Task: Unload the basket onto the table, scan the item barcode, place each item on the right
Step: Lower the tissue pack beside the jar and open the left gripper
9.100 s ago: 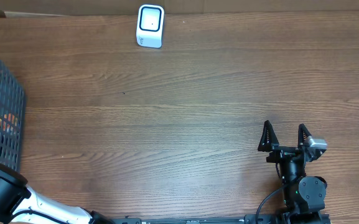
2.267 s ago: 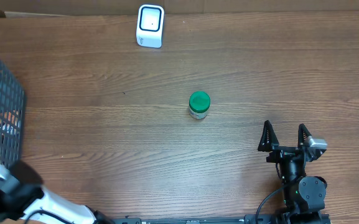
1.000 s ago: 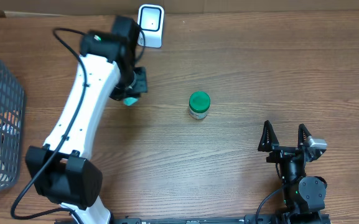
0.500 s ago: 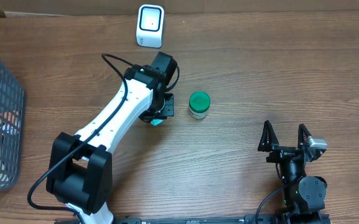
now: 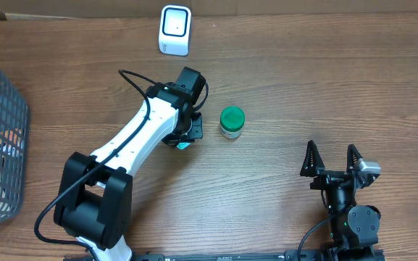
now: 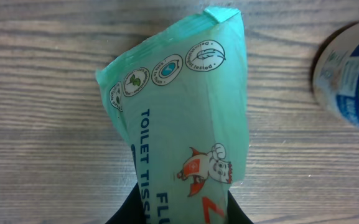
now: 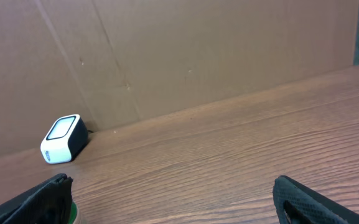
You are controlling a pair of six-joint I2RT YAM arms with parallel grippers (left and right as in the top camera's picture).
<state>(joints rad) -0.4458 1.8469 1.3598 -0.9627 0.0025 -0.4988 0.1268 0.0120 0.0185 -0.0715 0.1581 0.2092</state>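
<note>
Currently: left fingers (image 6: 129, 211) pinch tissue pack (image 6: 179, 124) by end, low over desk (image 5: 303, 87) beside jar (image 5: 232, 122). Risks: soft pack slips, clips jar, barcode turned away from scanner (image 5: 174, 30). Right fingers (image 5: 311, 161) spread, idle.

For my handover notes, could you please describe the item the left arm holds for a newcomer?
Over the table, the white left arm has its end effector shut on a pale-green toilet tissue pack. Unlike the green-lidded jar standing beside it, it is a printed plastic packet with a red mascot.
</note>
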